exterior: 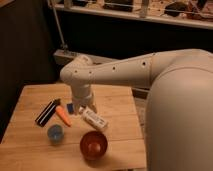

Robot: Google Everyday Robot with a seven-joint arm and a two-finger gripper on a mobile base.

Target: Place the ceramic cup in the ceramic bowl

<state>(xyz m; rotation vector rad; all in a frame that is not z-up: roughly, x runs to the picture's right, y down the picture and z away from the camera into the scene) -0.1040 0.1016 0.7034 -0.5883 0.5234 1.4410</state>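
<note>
The ceramic cup (55, 133), small and light blue, stands on the wooden table (117, 107) near its front left. To the cup's right, close to the front edge, sits the ceramic bowl (93, 145), glossy reddish-brown and wider than the cup. My gripper (84, 108) hangs from the white arm over the middle of the table, behind both and apart from them. Its fingers point down and it is open with nothing held.
A black flat bar (47, 112) and an orange stick-shaped item (63, 116) lie left of the gripper. A small dark-blue piece (70, 107) and a white bottle (95, 120) lie just beside it. The white arm (150, 70) enters from the right. A dark shelf stands behind the table.
</note>
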